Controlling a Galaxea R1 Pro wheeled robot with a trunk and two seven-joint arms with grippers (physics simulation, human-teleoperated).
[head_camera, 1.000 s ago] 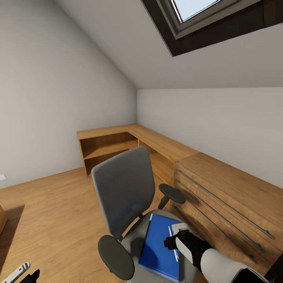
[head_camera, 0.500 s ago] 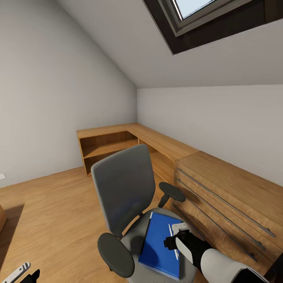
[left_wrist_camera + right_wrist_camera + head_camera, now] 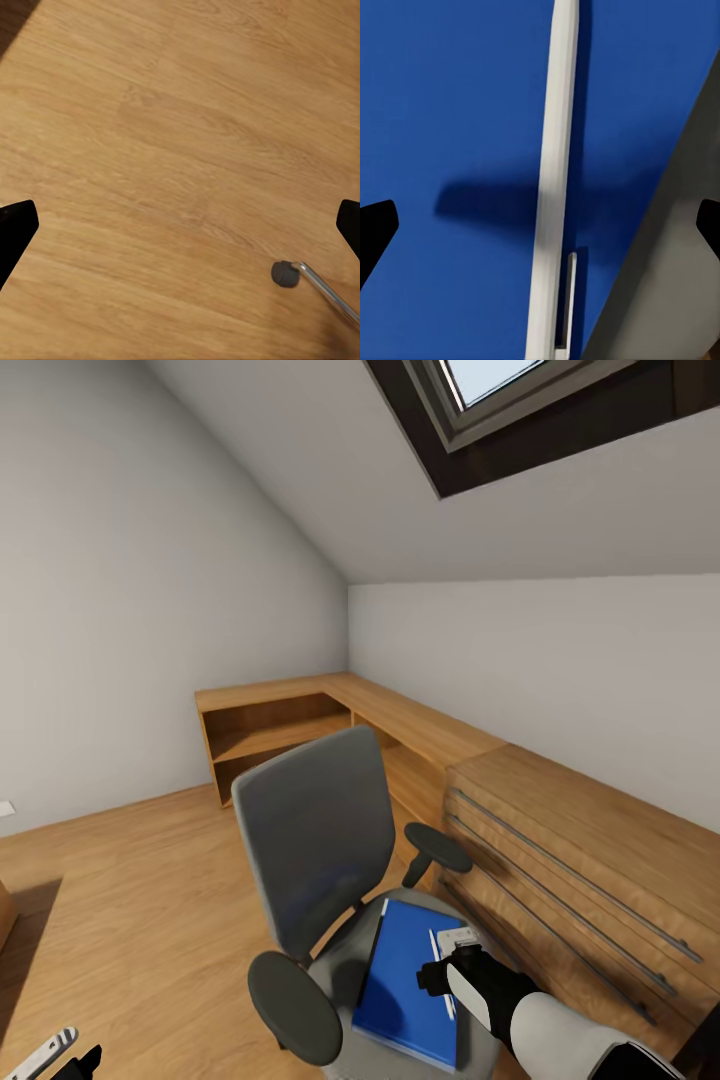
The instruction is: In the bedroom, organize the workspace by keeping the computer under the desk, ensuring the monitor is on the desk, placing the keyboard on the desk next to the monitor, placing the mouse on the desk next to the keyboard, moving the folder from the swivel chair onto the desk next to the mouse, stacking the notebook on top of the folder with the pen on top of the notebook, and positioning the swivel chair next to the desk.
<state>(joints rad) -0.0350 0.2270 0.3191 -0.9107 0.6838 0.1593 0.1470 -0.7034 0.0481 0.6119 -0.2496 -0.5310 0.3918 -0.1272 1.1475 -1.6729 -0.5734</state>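
Partly cut off — right claw [image 3: 540,225] wide over pen [image 3: 553,187] on folder [image 3: 450,112].

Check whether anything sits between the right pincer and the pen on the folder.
Nothing visible does. The right pincer hangs open straight over the pen, which lies bare on the folder on the swivel chair.

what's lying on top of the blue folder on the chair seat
A thin white pen lies directly on the folder. The pale grey piece at its edge is part of the right gripper.
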